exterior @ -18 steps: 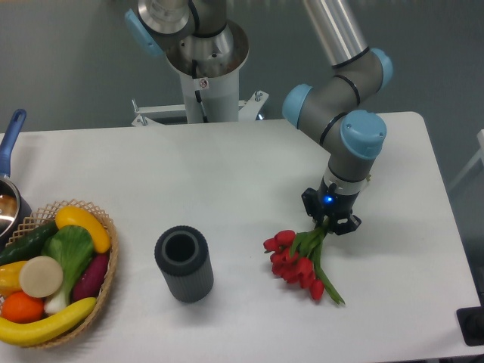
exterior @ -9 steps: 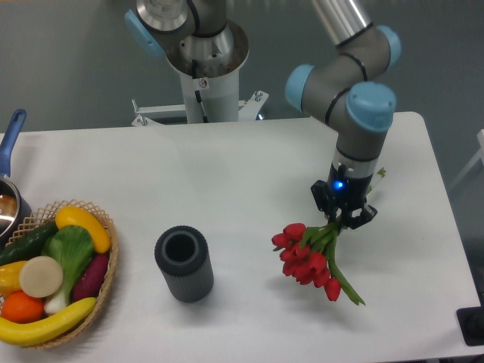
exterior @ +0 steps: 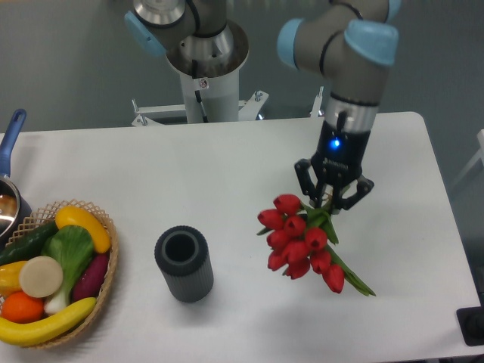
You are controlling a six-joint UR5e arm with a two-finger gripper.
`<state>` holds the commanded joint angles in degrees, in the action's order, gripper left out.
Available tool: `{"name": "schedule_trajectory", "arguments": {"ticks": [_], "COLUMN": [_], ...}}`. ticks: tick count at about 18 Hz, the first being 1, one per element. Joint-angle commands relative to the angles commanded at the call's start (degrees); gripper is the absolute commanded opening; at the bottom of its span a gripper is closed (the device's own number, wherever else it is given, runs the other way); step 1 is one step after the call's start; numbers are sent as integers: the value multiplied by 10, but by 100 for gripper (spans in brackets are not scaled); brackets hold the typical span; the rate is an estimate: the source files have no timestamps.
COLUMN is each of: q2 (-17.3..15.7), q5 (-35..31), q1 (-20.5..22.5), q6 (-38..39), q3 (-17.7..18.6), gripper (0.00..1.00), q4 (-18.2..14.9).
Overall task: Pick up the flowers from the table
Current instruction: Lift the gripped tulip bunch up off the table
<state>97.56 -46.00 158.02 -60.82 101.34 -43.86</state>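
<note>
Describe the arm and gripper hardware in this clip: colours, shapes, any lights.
The arm has silver-grey tube links and grey joints with light blue round caps. The gripper is black with two short dark fingers, on a dark wrist section showing a small blue light. No loose cable is visible.

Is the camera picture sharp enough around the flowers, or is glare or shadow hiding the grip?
Fixed camera: even, soft light, no glare on the table; the flowers are sharp; the gripper is dark, so the stems between its fingers are hard to see.
</note>
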Motion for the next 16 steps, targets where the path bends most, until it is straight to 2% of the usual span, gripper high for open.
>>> {"name": "schedule_trajectory", "arguments": {"ticks": [4,16], "q2": [-10,-16], "q5": [103,144], "q1": [16,30], "q6": [33,33], "q3": [2,13], "gripper": [30,30], "q4": [0,-1]}}
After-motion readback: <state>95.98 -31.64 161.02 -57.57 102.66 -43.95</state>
